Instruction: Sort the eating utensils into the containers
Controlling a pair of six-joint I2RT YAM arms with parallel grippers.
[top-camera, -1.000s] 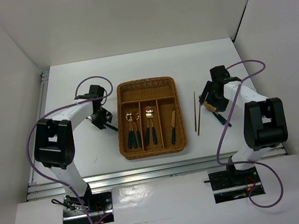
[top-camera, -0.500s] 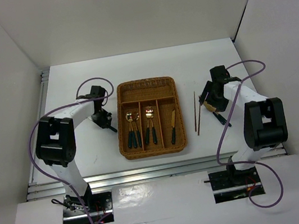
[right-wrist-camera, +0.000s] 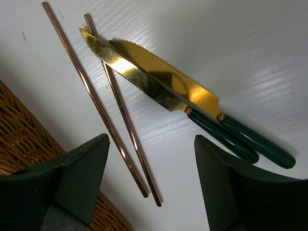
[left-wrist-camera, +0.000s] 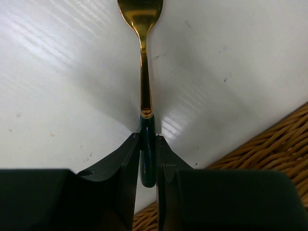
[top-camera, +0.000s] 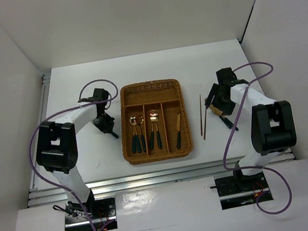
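Between the fingers of the left pincer (left-wrist-camera: 147, 144) sits the handle of a gold-bowled spoon with a dark teal handle (left-wrist-camera: 144, 82). The pincer is pinched narrow on it, and the bowl points straight ahead of the tips over the white table (left-wrist-camera: 57, 96). Whether the spoon is off the surface yet, I can't tell. Just off that pincer's right finger runs the rim of the rectangular brown woven wicker tray (left-wrist-camera: 274, 139). Over to the right pincer (right-wrist-camera: 150, 159): jaws wide, gripping nothing, hanging over two thin reddish-brown chopsticks (right-wrist-camera: 103, 103) and two gold-bladed knives with dark teal handles (right-wrist-camera: 159, 79), all lying just ahead of its fingers. From above, the tray already carries three gold-headed pieces (top-camera: 137, 133) in the long slot nearest the left pincer. A pair sits in the middle slot and one lone piece in the slot nearest the right pincer. I'd call that roughly halfway: six in, five out. The spoon only has to clear the wicker rim, with open table around it. The right side looks tighter, with the knives overlapping, a blade tip touching a chopstick, and the tray wall close beside.
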